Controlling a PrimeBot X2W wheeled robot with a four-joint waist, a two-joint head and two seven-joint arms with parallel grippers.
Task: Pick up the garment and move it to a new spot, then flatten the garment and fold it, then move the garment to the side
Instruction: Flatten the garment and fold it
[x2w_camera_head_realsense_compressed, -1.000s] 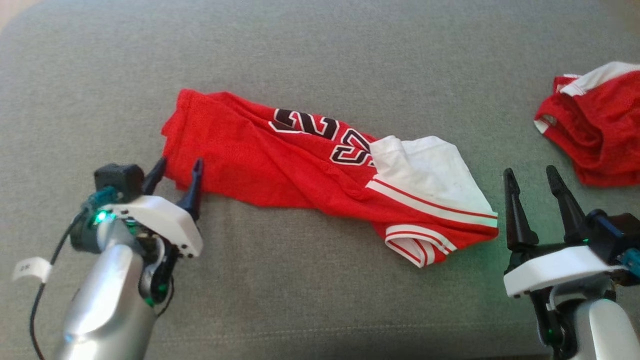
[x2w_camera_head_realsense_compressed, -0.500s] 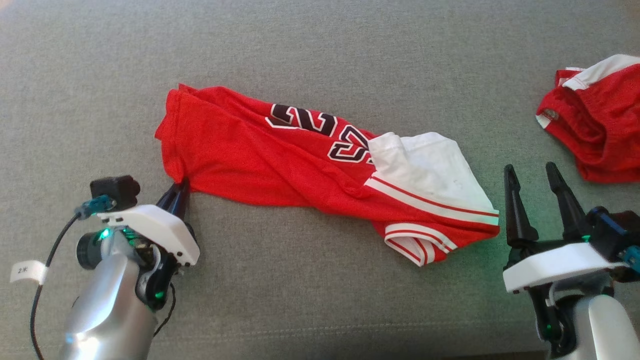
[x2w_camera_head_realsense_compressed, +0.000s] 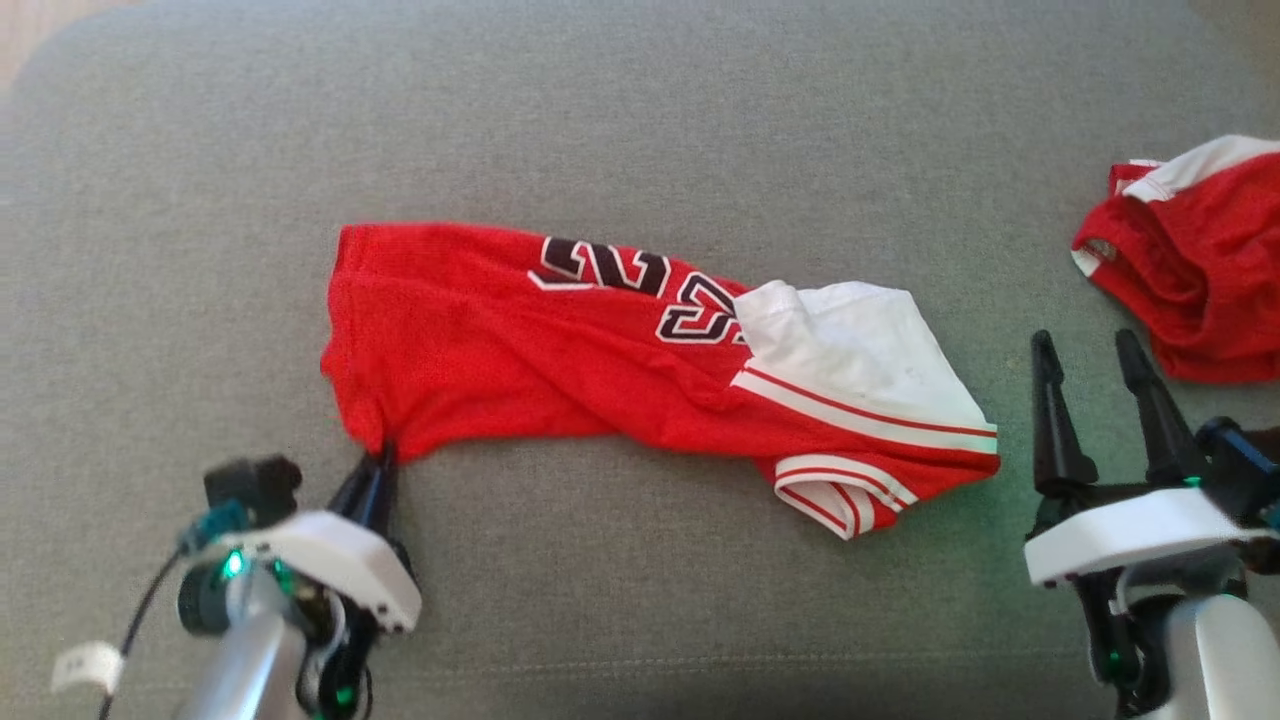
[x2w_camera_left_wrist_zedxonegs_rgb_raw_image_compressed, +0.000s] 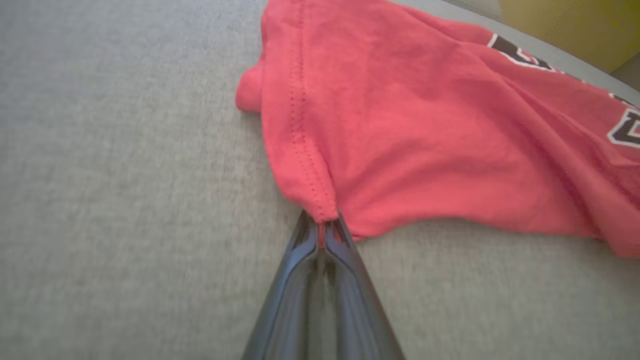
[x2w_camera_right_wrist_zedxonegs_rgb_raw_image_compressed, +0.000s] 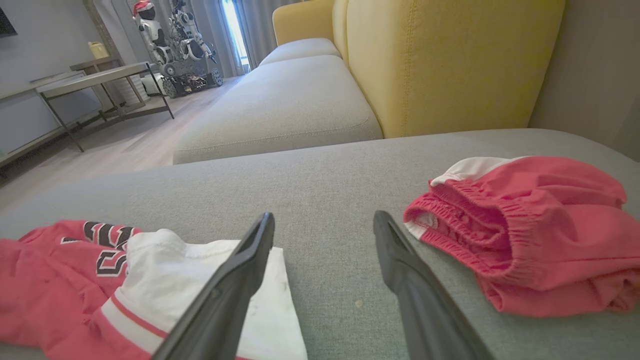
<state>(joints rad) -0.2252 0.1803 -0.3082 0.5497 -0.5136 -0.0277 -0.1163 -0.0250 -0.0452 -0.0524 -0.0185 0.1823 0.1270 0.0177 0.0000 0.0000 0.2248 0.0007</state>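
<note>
Centrally, shirt (x2w_camera_head_realsense_compressed: 560, 350): red, crumpled lengthwise on the cushion, running from 9 o'clock towards 4 o'clock in the head view.
Sleeve (x2w_camera_head_realsense_compressed: 850, 340): white with red stripes, folded over the shirt's 3 o'clock end and covering what lies under it.
Lettering (x2w_camera_head_realsense_compressed: 640, 285): dark, white-edged characters near the shirt's 12 o'clock edge, partly tucked under a fold and the sleeve; unreadable.
Left gripper (x2w_camera_head_realsense_compressed: 378, 468): at 7 o'clock, fingers clenched together on the shirt's hemmed corner; the pinched cloth is mostly hidden between the tips.
Left arm (x2w_camera_head_realsense_compressed: 250, 660): cut off by the bottom edge.
Right gripper (x2w_camera_head_realsense_compressed: 1085, 340): at 4 o'clock, fingers spread, grasping nothing, near the sleeve end but apart from it.
Shorts (x2w_camera_head_realsense_compressed: 1200, 270): red with white trim, bunched at 2 o'clock, cut off by the right edge, well apart from the shirt.
Cushion (x2w_camera_head_realsense_compressed: 640, 120): grey fabric under everything.
Background, right wrist view: yellow backrest (x2w_camera_right_wrist_zedxonegs_rgb_raw_image_compressed: 440, 65) at 12 o'clock; table (x2w_camera_right_wrist_zedxonegs_rgb_raw_image_compressed: 100, 75) and another robot (x2w_camera_right_wrist_zedxonegs_rgb_raw_image_compressed: 175, 30) at 10 to 11 o'clock, small and indistinct.
</note>
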